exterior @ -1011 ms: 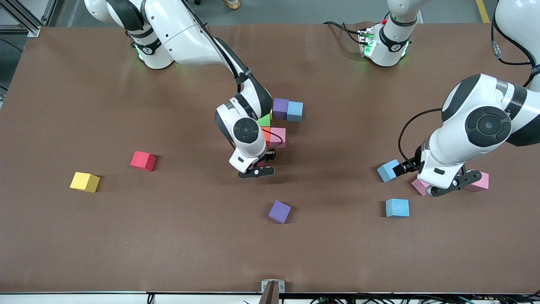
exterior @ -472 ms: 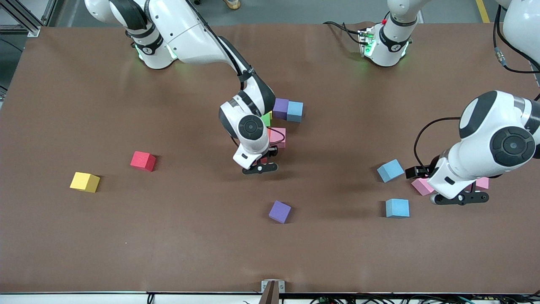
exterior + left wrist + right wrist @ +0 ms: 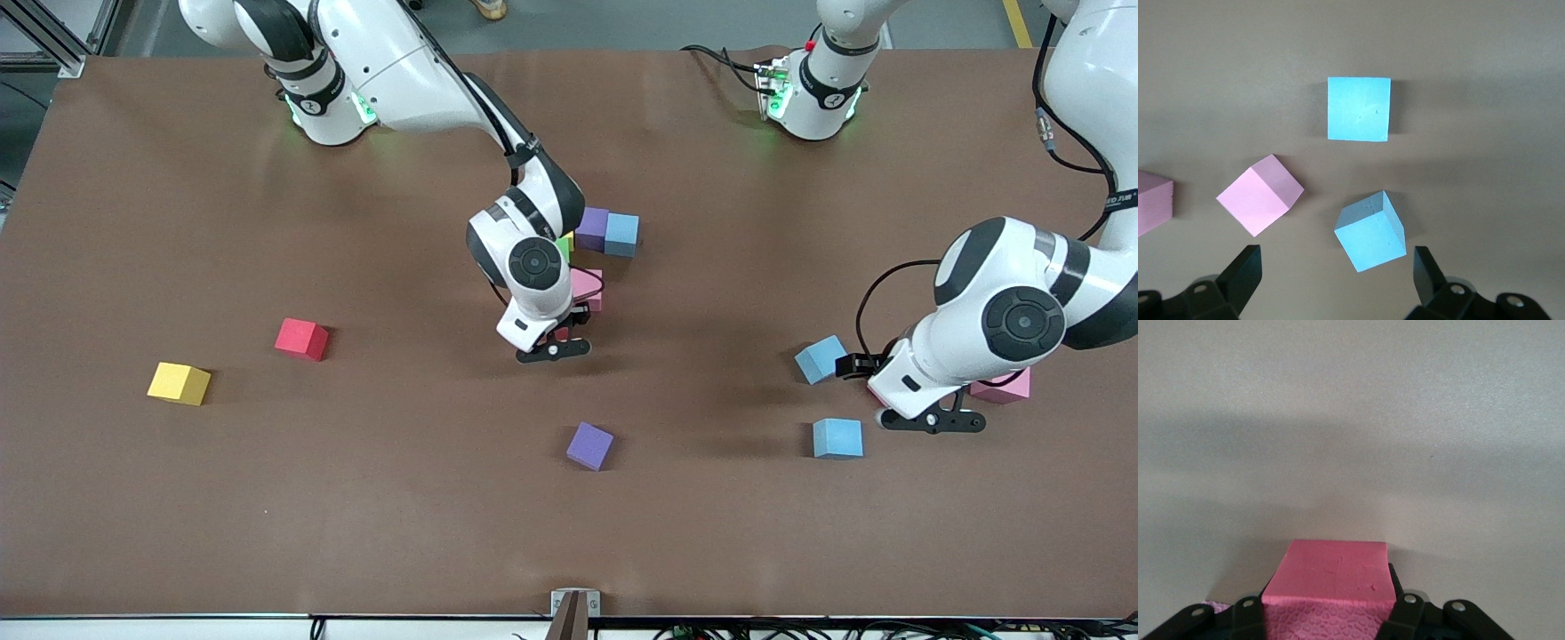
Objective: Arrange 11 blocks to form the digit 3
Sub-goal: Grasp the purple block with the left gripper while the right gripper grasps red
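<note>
A: Two pincers: what does each hold?
B: The right pincer (image 3: 553, 348) clamps a red block (image 3: 1328, 579) beside the pink block (image 3: 587, 284); the left pincer (image 3: 1335, 280) hangs spread directly over a tilted blue block (image 3: 1370, 231).

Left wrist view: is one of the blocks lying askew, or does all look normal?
One blue block and the pink block beside it lie turned diagonally, while the other blue block lies square. None looks damaged.
</note>
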You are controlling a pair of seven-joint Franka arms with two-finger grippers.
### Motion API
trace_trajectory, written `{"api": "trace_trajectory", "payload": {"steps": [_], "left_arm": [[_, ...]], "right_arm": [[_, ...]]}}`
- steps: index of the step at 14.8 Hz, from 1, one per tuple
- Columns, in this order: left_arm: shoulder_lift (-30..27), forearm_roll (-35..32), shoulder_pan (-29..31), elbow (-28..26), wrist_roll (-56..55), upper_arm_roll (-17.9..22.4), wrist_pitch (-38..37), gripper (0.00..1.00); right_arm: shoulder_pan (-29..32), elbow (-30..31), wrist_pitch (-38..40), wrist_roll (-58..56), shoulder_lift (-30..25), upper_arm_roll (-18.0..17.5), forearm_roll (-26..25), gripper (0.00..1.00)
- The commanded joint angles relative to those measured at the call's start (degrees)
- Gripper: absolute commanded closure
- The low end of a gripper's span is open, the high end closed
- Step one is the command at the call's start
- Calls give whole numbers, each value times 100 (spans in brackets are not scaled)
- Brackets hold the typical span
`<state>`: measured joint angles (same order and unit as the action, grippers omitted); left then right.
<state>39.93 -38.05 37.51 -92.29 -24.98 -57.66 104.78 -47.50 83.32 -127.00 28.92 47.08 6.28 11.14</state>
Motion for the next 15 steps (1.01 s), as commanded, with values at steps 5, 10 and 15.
{"api": "trace_trajectory", "payload": {"steps": [5, 10, 15], "left_arm": [[199, -115, -112, -299, -183, -9, 779, 0], [314, -62, -2242, 578, -103, 1218, 1062, 0], [971, 219, -4899, 2220, -95, 2733, 1193, 1]], "right_arm": [[144, -211, 105, 158, -77, 48, 125, 0], [767, -616, 939, 79, -313, -22, 125, 0], [1873, -432, 2238, -1659, -902, -40, 82, 0]]}}
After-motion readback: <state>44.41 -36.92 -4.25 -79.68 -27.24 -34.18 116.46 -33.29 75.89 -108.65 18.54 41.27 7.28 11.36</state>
